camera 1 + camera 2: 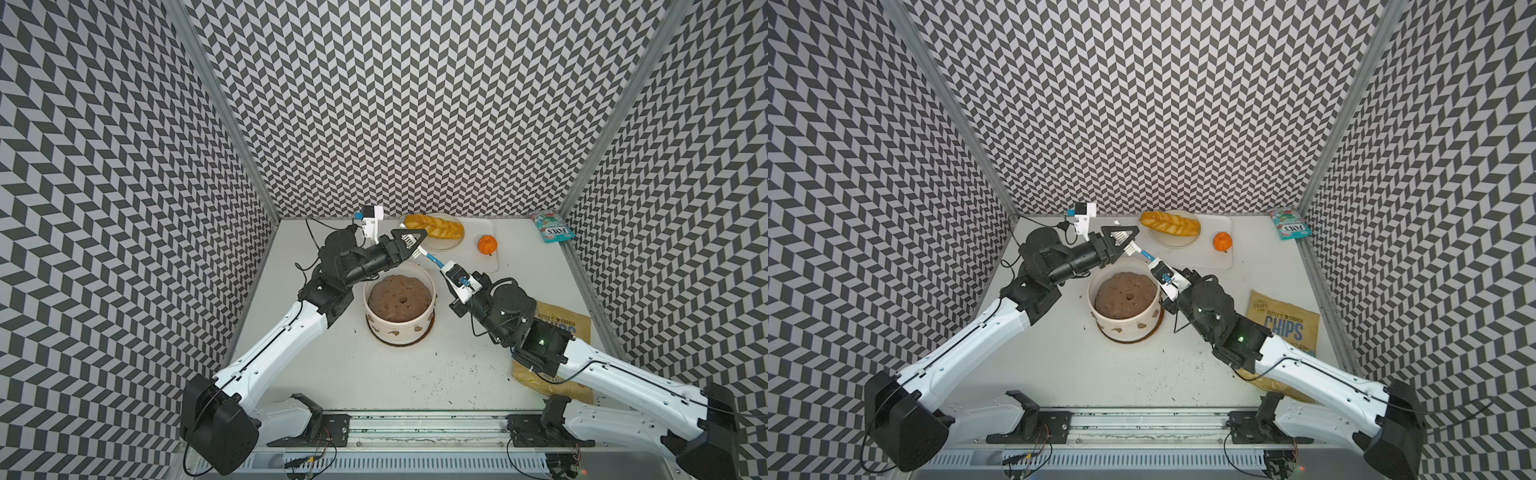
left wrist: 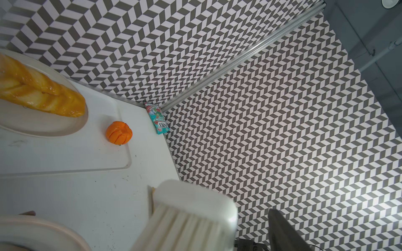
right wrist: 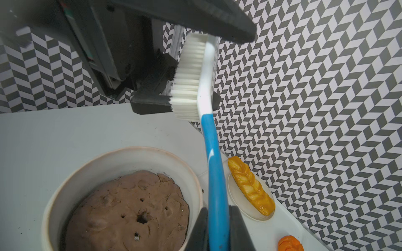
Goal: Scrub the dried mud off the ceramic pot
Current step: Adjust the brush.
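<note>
Blue-handled white-bristled scrub brush clenched by its handle in my right claw, head between jaws of my left claw, can't tell if pinching; a botched handover would drop it onto the white ceramic pot mid tabletop, brown dried mud on its wall unscrubbed.

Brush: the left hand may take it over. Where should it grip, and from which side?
Probably the bare blue handle between the white head and the right hand, from the side its bristles face, toward the left hand: that stem is slim and rigid, while bristles would give.
</note>
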### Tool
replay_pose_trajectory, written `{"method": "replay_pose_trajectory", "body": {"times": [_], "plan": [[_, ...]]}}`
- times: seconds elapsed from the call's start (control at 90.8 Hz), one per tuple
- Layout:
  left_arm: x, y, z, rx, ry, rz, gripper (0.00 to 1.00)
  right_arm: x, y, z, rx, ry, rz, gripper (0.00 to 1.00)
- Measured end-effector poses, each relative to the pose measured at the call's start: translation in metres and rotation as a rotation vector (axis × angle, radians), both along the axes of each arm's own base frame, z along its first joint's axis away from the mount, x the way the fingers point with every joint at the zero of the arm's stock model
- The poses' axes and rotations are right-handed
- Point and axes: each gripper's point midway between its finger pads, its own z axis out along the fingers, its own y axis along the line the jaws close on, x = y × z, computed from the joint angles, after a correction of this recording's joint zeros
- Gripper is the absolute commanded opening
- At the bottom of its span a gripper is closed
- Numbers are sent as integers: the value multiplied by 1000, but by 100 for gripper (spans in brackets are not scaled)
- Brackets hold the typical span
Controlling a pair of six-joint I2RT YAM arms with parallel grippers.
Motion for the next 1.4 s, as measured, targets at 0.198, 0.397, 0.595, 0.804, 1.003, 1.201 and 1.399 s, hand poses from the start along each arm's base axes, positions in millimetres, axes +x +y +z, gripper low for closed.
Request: {"method": "replay_pose_trajectory", "body": {"times": [0.198, 0.397, 0.595, 0.804, 1.003, 1.201, 1.399], "plan": [[0, 0, -9, 3, 15, 3, 61, 4, -3, 2, -6, -7, -40, 0], [1, 1, -12, 10, 18, 9, 75, 9, -5, -3, -29, -6, -79, 0], [4, 4, -23, 52, 36, 33, 83, 13, -16, -1, -93, -45, -151, 0], [8, 6, -23, 95, 76, 55, 84, 4, -14, -3, -219, -157, -181, 0], [9, 8, -18, 105, 108, 71, 77, -4, -16, -7, -354, -245, -218, 0], [7, 8, -31, 120, 177, 74, 69, -10, -18, 7, -409, -315, -266, 0], [4, 5, -34, 119, 202, 64, 52, -15, -15, 10, -466, -355, -275, 0]]}}
